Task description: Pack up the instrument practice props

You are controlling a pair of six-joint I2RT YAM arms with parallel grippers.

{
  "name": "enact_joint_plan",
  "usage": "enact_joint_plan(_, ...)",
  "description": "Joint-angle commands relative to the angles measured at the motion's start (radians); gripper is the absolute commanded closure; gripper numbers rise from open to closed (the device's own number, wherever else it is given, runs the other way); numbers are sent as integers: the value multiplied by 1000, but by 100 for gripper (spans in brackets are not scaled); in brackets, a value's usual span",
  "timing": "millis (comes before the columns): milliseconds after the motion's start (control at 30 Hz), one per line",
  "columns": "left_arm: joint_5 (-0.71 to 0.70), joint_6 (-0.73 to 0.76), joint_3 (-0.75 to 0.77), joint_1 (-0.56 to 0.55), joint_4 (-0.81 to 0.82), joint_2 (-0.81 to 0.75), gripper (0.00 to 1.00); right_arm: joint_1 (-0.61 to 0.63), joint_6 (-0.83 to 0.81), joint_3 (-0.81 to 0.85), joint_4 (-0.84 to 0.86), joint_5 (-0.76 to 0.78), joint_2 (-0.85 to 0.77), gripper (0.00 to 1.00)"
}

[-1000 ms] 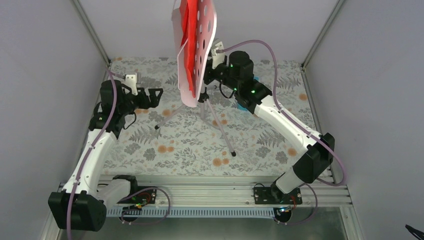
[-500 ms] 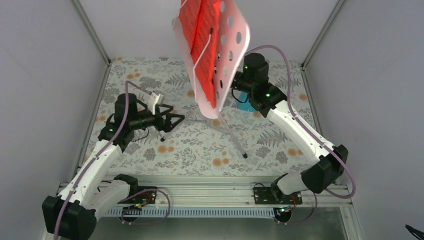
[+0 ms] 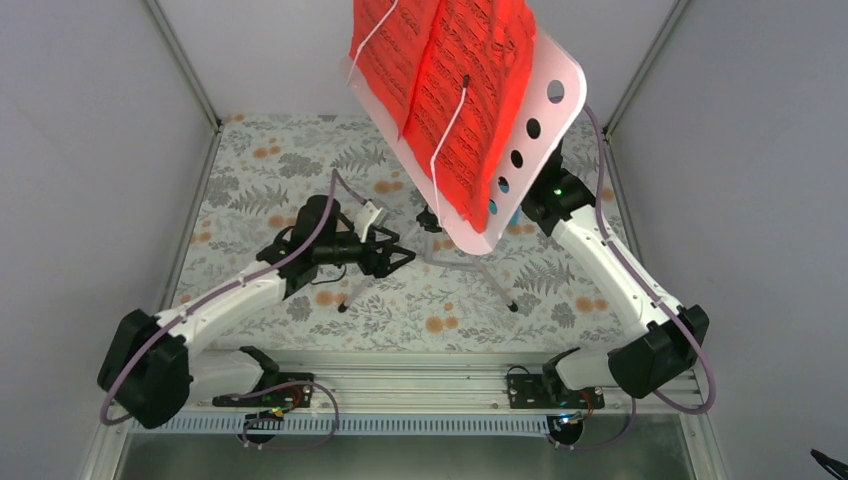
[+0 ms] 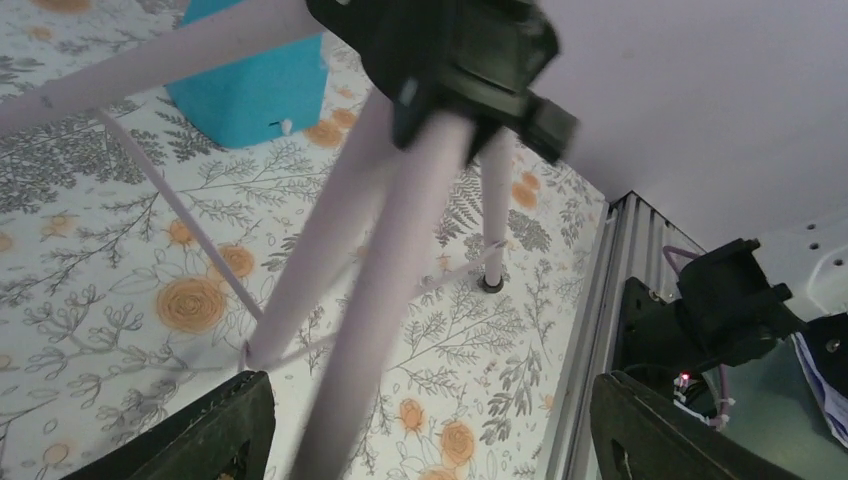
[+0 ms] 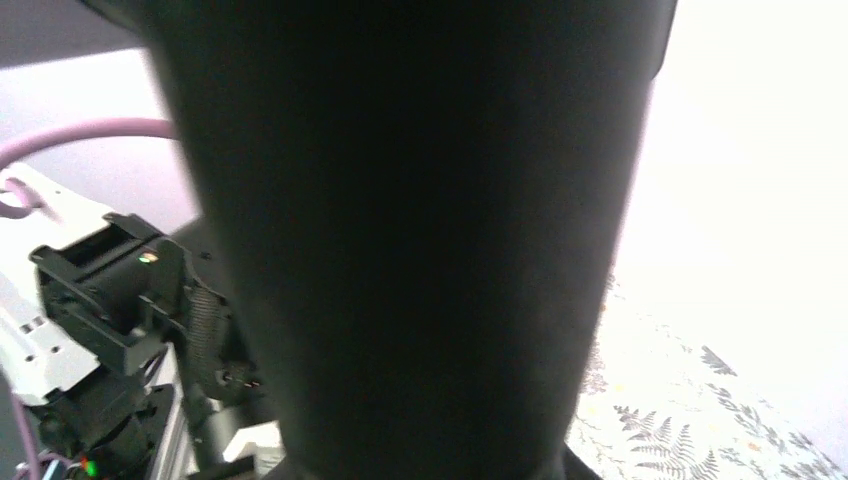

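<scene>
Top external: left arm [image 3: 235, 295] toward stand [image 3: 470, 237]

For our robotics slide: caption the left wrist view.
Left gripper open around a leg of the music stand, turquoise metronome behind on the floral tabletop.

The floral table [image 3: 260, 160] (fern-printed) bears tripod stand [image 4: 392, 260] and metronome [image 4: 255, 90].

This is a robot test cell in a lab, not a home or a shop. Plain pale walls [image 3: 90, 150] close it in on three sides, with bare aluminium posts [image 3: 183, 70] at the corners. Two white-and-black robot arms, left [image 3: 225, 300] and right [image 3: 600, 265], are bolted to a metal rail [image 3: 400, 385] along the near edge. Small circuit boards [image 3: 275, 403] and purple cables [image 3: 710, 370] lie exposed. The counter [image 3: 260, 170] has a flowered print.
</scene>
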Motion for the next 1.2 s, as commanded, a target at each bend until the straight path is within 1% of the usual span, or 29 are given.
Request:
enact_joint_plan(0, -28, 35, 60, -38, 128, 88, 22, -4, -26, -3, 47, -156, -54, 96)
enact_joint_plan(33, -28, 42, 70, -45, 136, 109, 23, -4, -27, -2, 39, -162, -55, 96)
enact_joint_plan(100, -15, 55, 89, -54, 148, 148, 29, -4, -34, -3, 29, -167, -57, 96)
enact_joint_plan(233, 4, 69, 104, -74, 172, 187, 48, -4, -41, -12, 22, -165, -63, 96)
enact_joint_plan(267, 0, 71, 101, -78, 176, 191, 51, -5, -41, -14, 21, -163, -62, 96)
enact_joint_plan(433, -58, 79, 84, -96, 174, 180, 83, -8, -29, -35, 48, -139, -66, 95)
enact_joint_plan(500, -86, 70, 67, -99, 185, 168, 94, -9, -17, -49, 68, -130, -70, 90)
enact_joint_plan(533, -105, 63, 59, -100, 189, 159, 97, -9, -10, -56, 80, -124, -72, 86)
enact_joint_plan(600, -149, 49, 43, -101, 198, 145, 98, -12, -1, -72, 99, -117, -80, 80)
enact_joint_plan(700, -220, 14, 16, -104, 220, 126, 98, -14, 9, -103, 113, -96, -99, 64)
enact_joint_plan(767, -276, -16, -3, -107, 247, 108, 98, -16, 13, -129, 117, -72, -118, 47)
enact_joint_plan(833, -330, -52, -20, -109, 277, 87, 98, -21, 19, -163, 126, -40, -140, 33)
enact_joint_plan(933, -421, -105, -24, -113, 300, 68, 98, -29, 46, -225, 151, 20, -181, 17)
enact_joint_plan(1000, -482, -143, -14, -117, 304, 66, 98, -35, 71, -266, 167, 66, -208, 11)
enact_joint_plan(1167, -625, -293, 13, -127, 363, 98, 98, -47, 155, -365, 195, 218, -267, 3)
